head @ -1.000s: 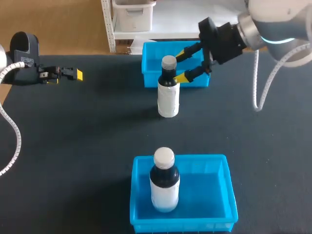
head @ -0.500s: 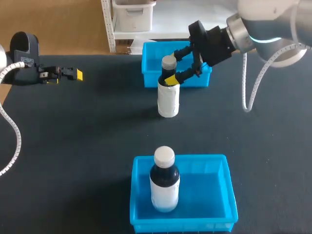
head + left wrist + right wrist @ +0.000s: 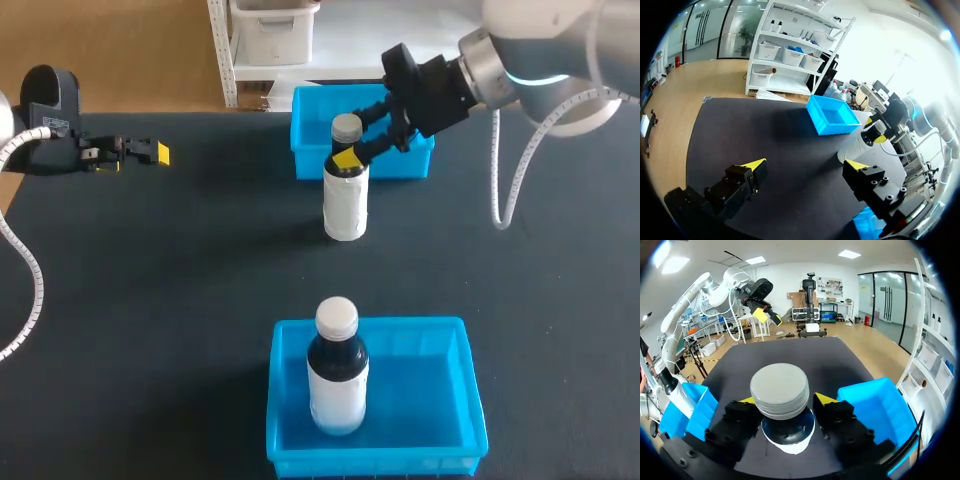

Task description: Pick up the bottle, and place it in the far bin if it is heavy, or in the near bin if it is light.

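Observation:
A dark bottle with a white label and grey cap (image 3: 346, 205) stands upright on the black table, just in front of the far blue bin (image 3: 310, 160). My right gripper (image 3: 350, 148) reaches in from the right at the bottle's neck. In the right wrist view the bottle's cap (image 3: 780, 390) sits between both fingers, which are closing on the neck from two sides, but the gripper (image 3: 786, 401) is not yet shut on it. My left gripper (image 3: 150, 152) hangs open at the far left, away from everything; its yellow tips stand wide apart (image 3: 805, 164).
The near blue bin (image 3: 440, 400) stands at the front middle and holds another upright bottle with a white cap (image 3: 337, 380). The far bin (image 3: 875, 405) lies beside the right gripper. Bare black table stretches between the two bins.
My right gripper moved left to the bottle's neck and its fingers began to close around it. The bottle still stands in the same spot. The left arm stayed still.

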